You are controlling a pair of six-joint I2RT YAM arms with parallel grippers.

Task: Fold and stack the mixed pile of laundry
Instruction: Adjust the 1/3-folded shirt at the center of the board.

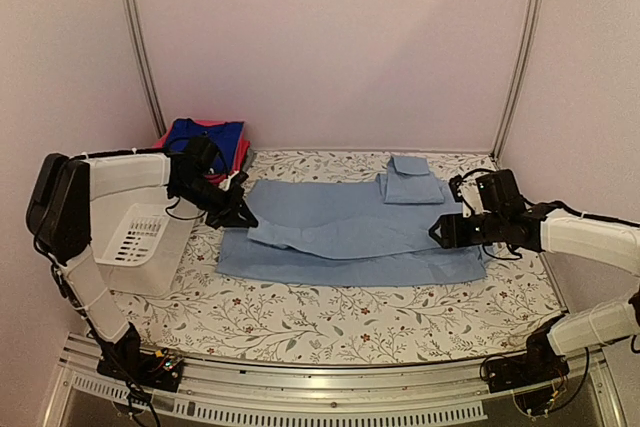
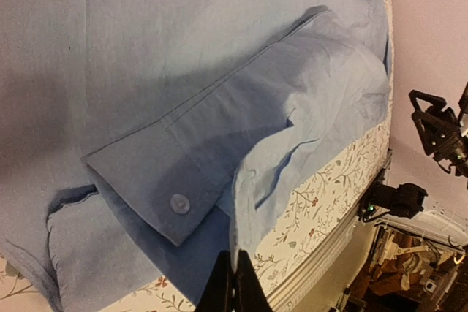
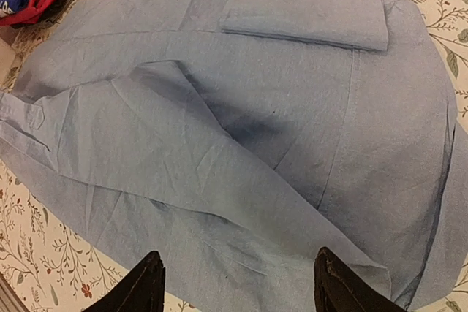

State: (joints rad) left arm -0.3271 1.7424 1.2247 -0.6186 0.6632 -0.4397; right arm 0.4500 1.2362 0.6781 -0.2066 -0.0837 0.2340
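- Pale-blue cotton-like shirt (image 1: 350, 237) lies spread flat across the middle of the floral tabletop (image 1: 330, 322), long axis running left to right.
- Left jaws: at the shirt's left edge, closed tight. In the left wrist view a raised, lighter edge of the folded sleeve (image 2: 292, 122) runs straight down into the dark fingertips (image 2: 234, 290), so the cloth looks pinched between them.
- Right jaws: hang over the shirt's right end, standing wide apart. In the right wrist view one fingertip (image 3: 146, 286) shows at each lower corner, with only flat cloth beneath the gap and nothing gripped.
- Sleeve: laid diagonally over the shirt body, ending in a cuff (image 2: 153, 188) with a single pale button (image 2: 179, 204), which lies just ahead of the left fingertips.
- Shirt surface: lightly creased, with one long diagonal fold edge crossing the body in the right wrist view; a small dark speck near the centre.
- Folded pale-blue rectangle (image 1: 412, 179) sits on the shirt's far right part, edges squared. Cannot tell whether it is a separate garment or part of the shirt.
- Stack of royal-blue and pink-red garments (image 1: 205, 137) rests at the far left corner, well apart from both jaws.
- White slotted basket (image 1: 140, 237) stands at the left, just beside the shirt's left edge and under the left arm.
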